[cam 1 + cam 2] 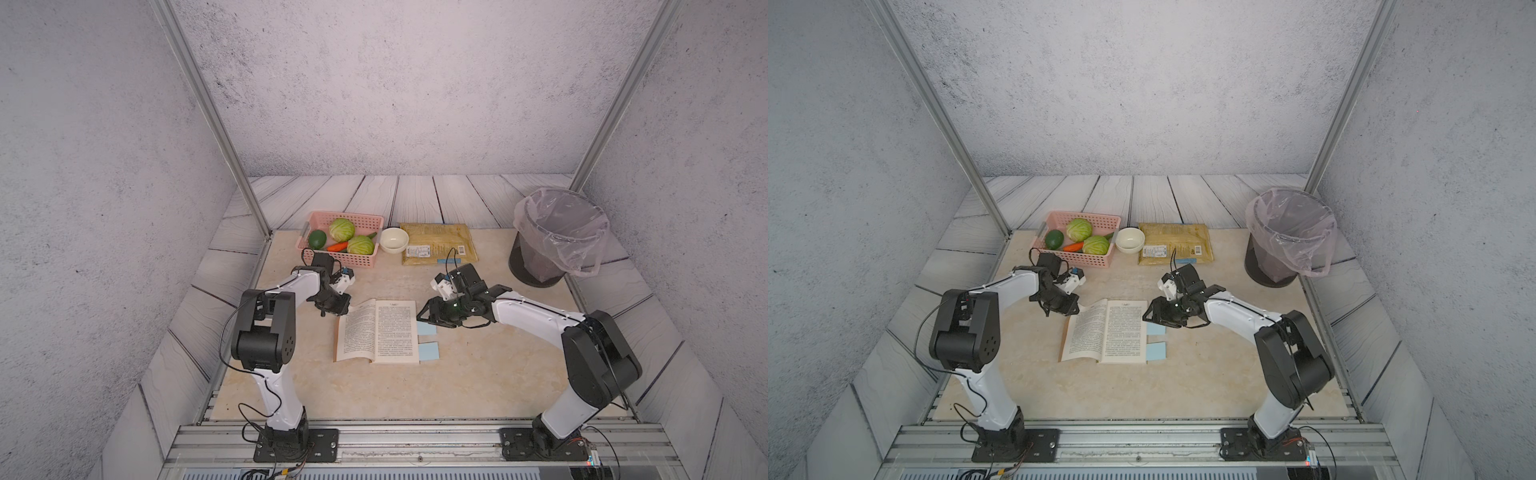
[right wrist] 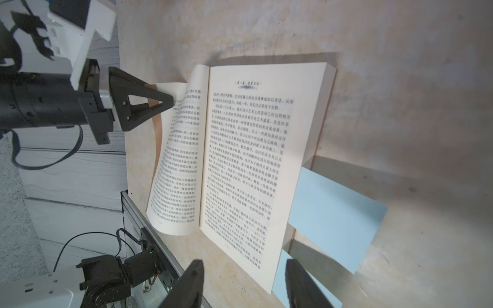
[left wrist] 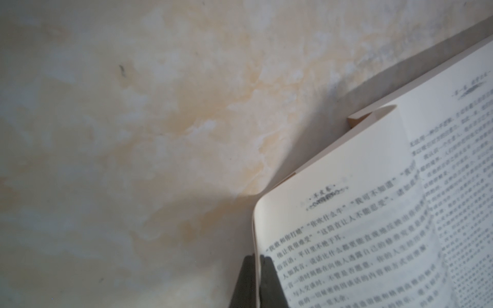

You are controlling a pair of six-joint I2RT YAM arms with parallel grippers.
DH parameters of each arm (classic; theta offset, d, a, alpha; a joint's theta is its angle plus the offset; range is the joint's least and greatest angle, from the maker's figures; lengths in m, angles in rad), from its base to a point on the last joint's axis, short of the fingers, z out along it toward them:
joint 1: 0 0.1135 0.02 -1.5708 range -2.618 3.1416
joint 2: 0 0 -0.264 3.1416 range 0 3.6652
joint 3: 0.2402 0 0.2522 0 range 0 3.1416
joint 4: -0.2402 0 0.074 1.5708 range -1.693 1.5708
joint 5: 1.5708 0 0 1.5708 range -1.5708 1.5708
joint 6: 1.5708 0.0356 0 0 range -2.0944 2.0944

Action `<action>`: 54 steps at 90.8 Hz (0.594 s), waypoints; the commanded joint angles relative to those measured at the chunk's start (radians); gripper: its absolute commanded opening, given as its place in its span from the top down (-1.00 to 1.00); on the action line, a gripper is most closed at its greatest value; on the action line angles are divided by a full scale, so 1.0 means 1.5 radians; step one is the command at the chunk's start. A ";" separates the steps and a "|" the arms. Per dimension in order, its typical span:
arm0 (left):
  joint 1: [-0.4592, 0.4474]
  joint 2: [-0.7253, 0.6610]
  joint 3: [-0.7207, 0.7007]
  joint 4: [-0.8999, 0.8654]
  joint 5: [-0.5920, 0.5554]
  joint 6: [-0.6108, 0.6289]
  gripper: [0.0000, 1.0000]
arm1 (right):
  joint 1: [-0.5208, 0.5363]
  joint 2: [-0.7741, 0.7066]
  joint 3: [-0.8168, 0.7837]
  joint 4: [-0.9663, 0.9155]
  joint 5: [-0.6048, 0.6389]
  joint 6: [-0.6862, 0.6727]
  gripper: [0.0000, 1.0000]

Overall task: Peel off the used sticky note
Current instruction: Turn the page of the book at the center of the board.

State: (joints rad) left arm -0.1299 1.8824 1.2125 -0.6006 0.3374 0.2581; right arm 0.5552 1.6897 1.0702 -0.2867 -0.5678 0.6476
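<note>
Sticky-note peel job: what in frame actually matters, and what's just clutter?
Job: open book; far blue sticky note; near blue sticky note (cannot tell which is used); left gripper, shut on the book's left page; right gripper, open by the far note.
Clutter: pink basket of vegetables; white bowl; yellow packet; lined bin.

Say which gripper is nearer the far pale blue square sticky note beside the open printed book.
Right. The right gripper hovers open just above that sticky note; the left gripper pinches a left page corner across the open book.
</note>
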 commanded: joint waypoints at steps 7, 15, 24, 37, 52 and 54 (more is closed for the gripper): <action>0.003 0.016 -0.009 -0.020 -0.004 0.006 1.00 | 0.022 0.075 0.047 0.002 0.039 0.036 -0.08; 0.003 0.015 -0.009 -0.020 -0.004 0.005 1.00 | 0.030 0.100 0.062 0.003 0.047 0.040 -0.08; 0.004 0.015 -0.008 -0.021 -0.003 0.005 1.00 | 0.033 0.113 0.074 -0.007 0.069 0.034 -0.08; 0.004 0.014 -0.008 -0.021 -0.003 0.005 1.00 | 0.034 0.126 0.079 -0.018 0.084 0.028 -0.08; 0.004 0.013 -0.008 -0.022 -0.002 0.004 1.00 | 0.041 0.140 0.079 -0.017 0.077 0.028 -0.08; 0.003 0.014 -0.008 -0.022 -0.002 0.004 1.00 | 0.043 0.140 0.079 -0.017 0.078 0.028 -0.08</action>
State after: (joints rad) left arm -0.1299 1.8843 1.2125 -0.6003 0.3401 0.2581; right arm 0.6075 1.8763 1.1732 -0.2909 -0.4709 0.6895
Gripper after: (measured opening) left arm 0.059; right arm 0.539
